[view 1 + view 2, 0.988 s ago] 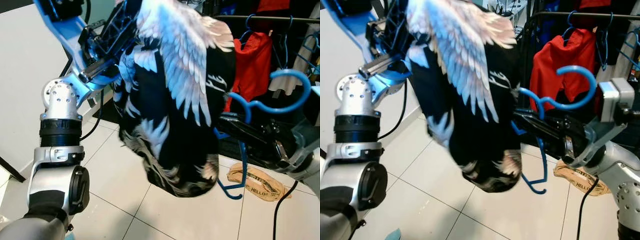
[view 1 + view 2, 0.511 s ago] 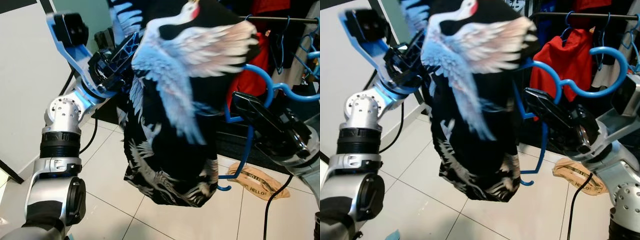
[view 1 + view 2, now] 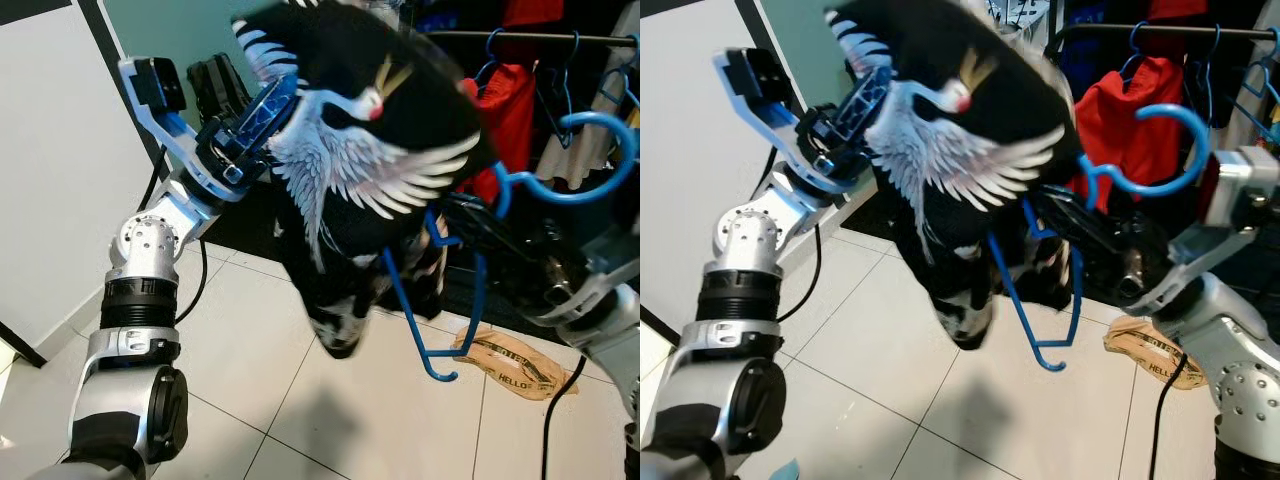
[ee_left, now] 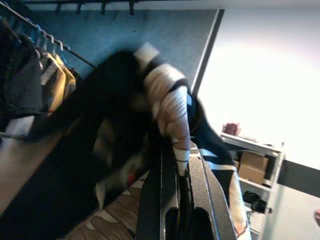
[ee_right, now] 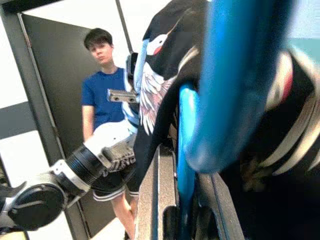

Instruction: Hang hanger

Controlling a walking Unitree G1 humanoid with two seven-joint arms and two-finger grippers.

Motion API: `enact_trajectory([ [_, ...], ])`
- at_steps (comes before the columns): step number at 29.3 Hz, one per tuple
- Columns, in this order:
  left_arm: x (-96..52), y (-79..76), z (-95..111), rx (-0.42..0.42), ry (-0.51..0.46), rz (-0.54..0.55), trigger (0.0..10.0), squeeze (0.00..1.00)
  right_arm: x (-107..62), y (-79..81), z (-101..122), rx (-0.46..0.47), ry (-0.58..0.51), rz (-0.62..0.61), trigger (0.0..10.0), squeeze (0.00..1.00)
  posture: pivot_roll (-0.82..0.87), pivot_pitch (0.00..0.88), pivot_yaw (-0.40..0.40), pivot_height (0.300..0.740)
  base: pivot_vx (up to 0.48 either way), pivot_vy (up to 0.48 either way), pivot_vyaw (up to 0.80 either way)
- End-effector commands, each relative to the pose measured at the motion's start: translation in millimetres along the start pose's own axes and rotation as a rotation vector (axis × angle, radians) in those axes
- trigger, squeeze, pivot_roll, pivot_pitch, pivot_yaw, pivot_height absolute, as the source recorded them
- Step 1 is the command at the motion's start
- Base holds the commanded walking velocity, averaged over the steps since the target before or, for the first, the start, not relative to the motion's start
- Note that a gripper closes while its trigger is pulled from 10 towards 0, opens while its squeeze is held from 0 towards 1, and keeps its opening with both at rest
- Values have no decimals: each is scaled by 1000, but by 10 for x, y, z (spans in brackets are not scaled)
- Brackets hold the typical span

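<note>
White floor tiles (image 3: 250, 370) and a clothes rail (image 3: 560, 40) hung with garments lie behind the work. Held up in mid-air before the rail is the blue hanger (image 3: 560, 190), its hook curving upward beside a red garment (image 3: 505, 110) on the rail and its lower frame dangling toward the floor. A black shirt (image 3: 370, 170) printed with white cranes is draped over the hanger and bunched up high.

The right gripper (image 5: 187, 200) reaches in from the right at the hanger's neck; in the right wrist view the blue bar runs between its two black fingers (image 5: 150, 200), so the jaws appear pinched on the hanger, though the blur leaves that a little uncertain. The left gripper (image 3: 255, 120) is raised at the shirt's upper left edge; in the left wrist view its fingers (image 4: 162, 200) lie close together with cloth pinched at their tips.

On the tiles below the right arm lies a tan paper bag (image 3: 510, 365). A person (image 5: 102, 90) in a blue top stands in a dark doorway, seen in the right wrist view.
</note>
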State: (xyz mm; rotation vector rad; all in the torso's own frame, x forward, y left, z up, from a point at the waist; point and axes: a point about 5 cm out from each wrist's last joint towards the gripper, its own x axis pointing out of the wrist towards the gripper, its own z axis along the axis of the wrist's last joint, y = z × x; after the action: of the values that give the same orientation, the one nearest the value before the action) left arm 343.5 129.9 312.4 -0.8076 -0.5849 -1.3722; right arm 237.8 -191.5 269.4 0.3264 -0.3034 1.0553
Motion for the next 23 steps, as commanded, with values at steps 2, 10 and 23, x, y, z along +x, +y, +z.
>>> enact_trajectory([
  [2, 80, -70, 130, 46, -44, -37, 10000, 0, -17, -43, -88, 10, 61, -37, 10000, 0, -69, 35, 94, 740, 0, 0, 0],
  [10, 136, -125, 137, 45, -54, -63, 10000, 0, -56, -125, -101, 1, 75, -100, 10000, 0, -70, 30, 94, 740, 0, 0, 0],
  [23, 82, 149, 334, 132, -141, 219, 10000, 0, -115, 159, 115, -2, -63, 118, 10000, 0, -65, 26, 100, 740, 0, 0, 0],
])
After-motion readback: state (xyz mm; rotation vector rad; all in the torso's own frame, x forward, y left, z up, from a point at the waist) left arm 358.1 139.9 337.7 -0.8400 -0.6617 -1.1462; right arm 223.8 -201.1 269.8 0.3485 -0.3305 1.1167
